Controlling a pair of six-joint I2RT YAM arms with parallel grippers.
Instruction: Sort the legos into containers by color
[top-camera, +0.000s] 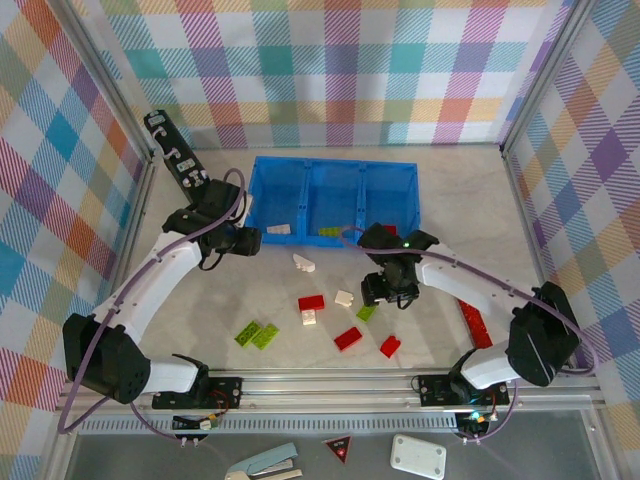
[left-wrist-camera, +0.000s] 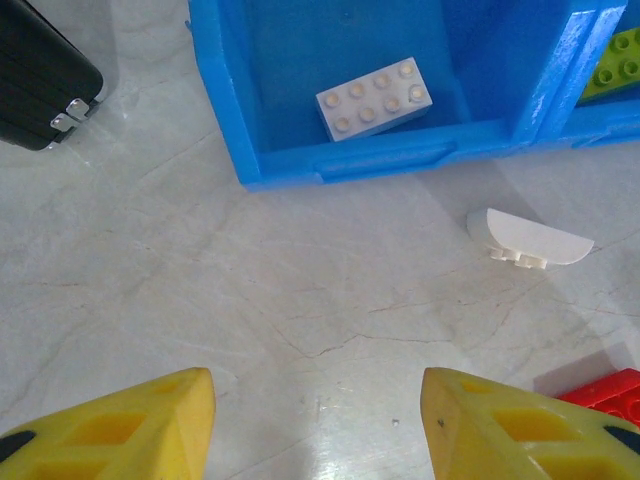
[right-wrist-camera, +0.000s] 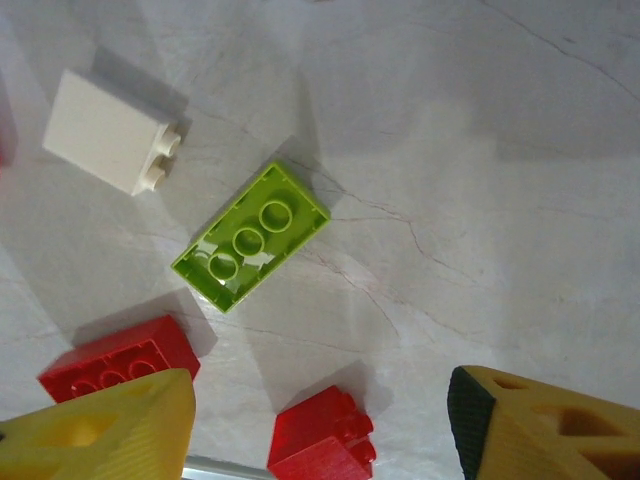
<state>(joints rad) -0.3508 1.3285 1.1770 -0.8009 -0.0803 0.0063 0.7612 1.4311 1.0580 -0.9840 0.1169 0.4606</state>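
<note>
Standing wide, right fingers (right-wrist-camera: 110, 420) flank red legos (right-wrist-camera: 320, 440) near a lime lego (right-wrist-camera: 250, 237); left fingers (left-wrist-camera: 130, 425), wide, face the tray (left-wrist-camera: 350, 160)

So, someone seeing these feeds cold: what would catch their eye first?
The blue tray at the far middle of the table, with a cream brick lying in its left compartment. Nearer the arms, loose legos dot the surface, and the right gripper hangs open close to an upside-down lime brick.
</note>
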